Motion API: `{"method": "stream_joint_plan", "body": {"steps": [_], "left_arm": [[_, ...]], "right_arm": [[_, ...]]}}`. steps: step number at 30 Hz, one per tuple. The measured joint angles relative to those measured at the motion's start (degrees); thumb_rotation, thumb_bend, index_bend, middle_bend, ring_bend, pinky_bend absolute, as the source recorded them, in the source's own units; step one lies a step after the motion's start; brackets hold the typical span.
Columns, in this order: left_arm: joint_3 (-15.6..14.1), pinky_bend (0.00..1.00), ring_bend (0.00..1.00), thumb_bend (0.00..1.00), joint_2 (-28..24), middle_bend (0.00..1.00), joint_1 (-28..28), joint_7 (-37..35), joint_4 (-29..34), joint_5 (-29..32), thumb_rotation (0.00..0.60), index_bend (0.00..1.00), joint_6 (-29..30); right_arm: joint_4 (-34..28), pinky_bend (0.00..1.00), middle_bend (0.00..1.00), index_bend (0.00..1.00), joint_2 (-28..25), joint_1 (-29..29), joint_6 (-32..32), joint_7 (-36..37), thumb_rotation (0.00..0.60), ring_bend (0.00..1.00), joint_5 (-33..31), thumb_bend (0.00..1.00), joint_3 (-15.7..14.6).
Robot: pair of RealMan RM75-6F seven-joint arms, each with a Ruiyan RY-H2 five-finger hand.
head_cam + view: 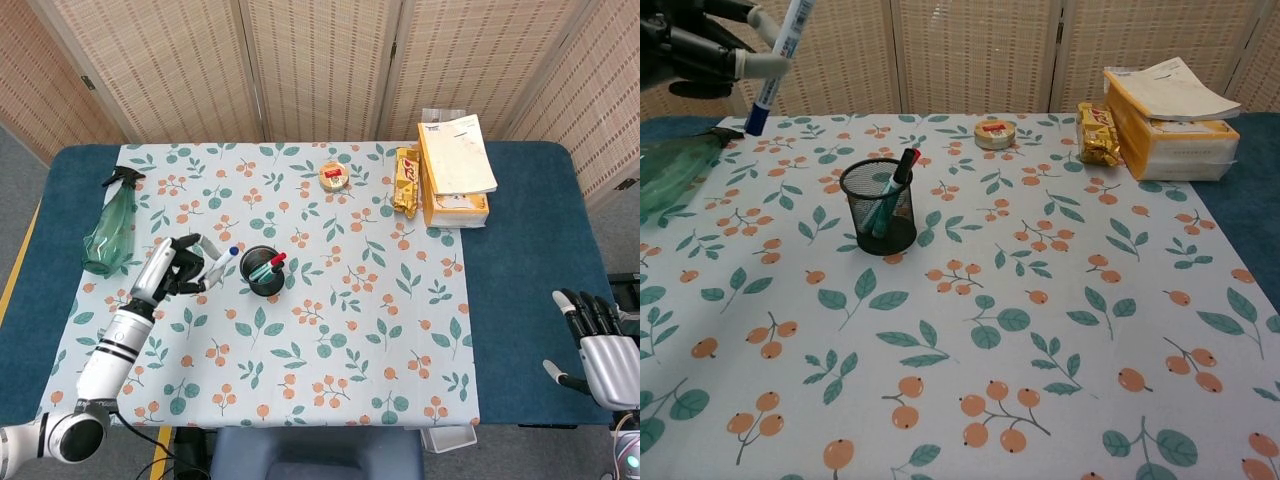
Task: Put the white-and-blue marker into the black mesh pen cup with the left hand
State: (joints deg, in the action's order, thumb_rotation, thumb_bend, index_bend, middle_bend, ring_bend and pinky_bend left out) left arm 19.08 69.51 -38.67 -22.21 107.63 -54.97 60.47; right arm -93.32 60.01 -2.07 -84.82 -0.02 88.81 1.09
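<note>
My left hand (178,268) grips the white-and-blue marker (222,263) and holds it lifted off the table, just left of the black mesh pen cup (262,270). In the chest view the left hand (690,45) sits at the top left corner, and the marker (780,55) hangs steeply with its blue cap pointing down, above and left of the cup (878,206). The cup stands upright and holds a red-capped marker and a green pen. My right hand (600,345) is open, low at the far right, off the table.
A green spray bottle (110,225) lies at the left edge of the floral cloth. At the back are a tape roll (334,177), a snack packet (405,182) and a stack of books (455,170).
</note>
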Motion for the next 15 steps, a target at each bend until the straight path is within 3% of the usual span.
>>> {"method": "stream_joint_plan", "body": {"steps": [7, 15], "left_arm": [[2.4, 1.0, 1.0, 0.38, 8.2, 1.0, -2.7, -5.7, -12.2, 1.6, 0.6, 0.58, -4.2], [2.4, 1.0, 1.0, 0.38, 17.9, 1.0, -4.2, -13.0, -26.2, -5.0, 0.6, 0.58, -7.0]], "right_arm": [[0.2, 0.0, 0.04, 0.02, -0.3, 0.5, -1.0, 0.8, 0.6, 0.04, 0.0, 0.18, 0.0], [0.2, 0.0, 0.04, 0.02, -0.4, 1.0, -1.7, 1.0, 0.6, 0.04, -0.2, 0.18, 0.0]]}}
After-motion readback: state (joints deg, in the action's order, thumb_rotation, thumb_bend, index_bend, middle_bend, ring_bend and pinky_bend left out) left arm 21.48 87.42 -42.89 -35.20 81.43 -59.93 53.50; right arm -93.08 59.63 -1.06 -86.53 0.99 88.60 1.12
